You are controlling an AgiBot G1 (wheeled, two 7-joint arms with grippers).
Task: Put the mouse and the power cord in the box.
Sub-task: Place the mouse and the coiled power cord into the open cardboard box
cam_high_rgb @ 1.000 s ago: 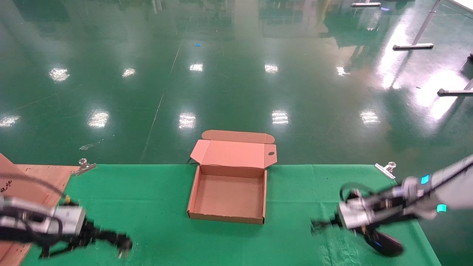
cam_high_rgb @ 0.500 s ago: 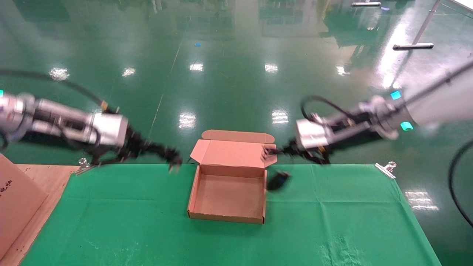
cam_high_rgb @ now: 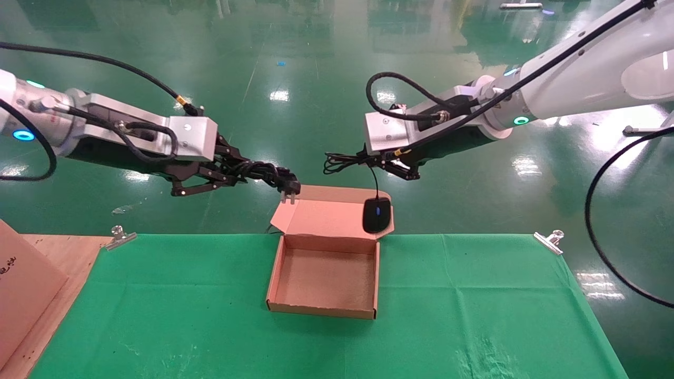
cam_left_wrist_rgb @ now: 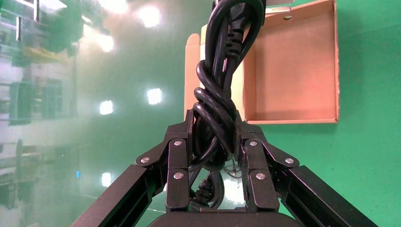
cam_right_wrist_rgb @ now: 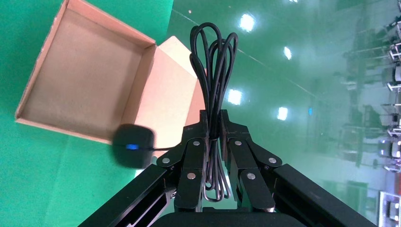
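Observation:
The box (cam_high_rgb: 322, 311) lies open on the green cloth, its lid (cam_high_rgb: 331, 218) folded back past the far edge. My left gripper (cam_high_rgb: 251, 172) hovers above and left of the lid, shut on the bundled power cord (cam_left_wrist_rgb: 218, 97), whose plug (cam_high_rgb: 289, 190) points down by the lid's left corner. My right gripper (cam_high_rgb: 387, 162) hangs above the lid's right side, shut on the coiled thin cable (cam_right_wrist_rgb: 213, 61) of the mouse. The mouse (cam_high_rgb: 377, 215) dangles from that cable in front of the lid's right edge, blue wheel showing. In the right wrist view the mouse (cam_right_wrist_rgb: 134, 145) hangs beside the box (cam_right_wrist_rgb: 90, 85).
A large cardboard piece (cam_high_rgb: 21, 287) rests on a wooden board (cam_high_rgb: 63, 250) at the table's left end. Metal clips (cam_high_rgb: 120, 235) (cam_high_rgb: 550, 241) pin the green cloth (cam_high_rgb: 184, 316) at the far corners. Beyond the table is shiny green floor with stand feet (cam_high_rgb: 587, 66).
Both arms have risen from the table's near corners and swung inward to above the box's lid. The power cord and the mouse came up with them; the mouse now hangs free.

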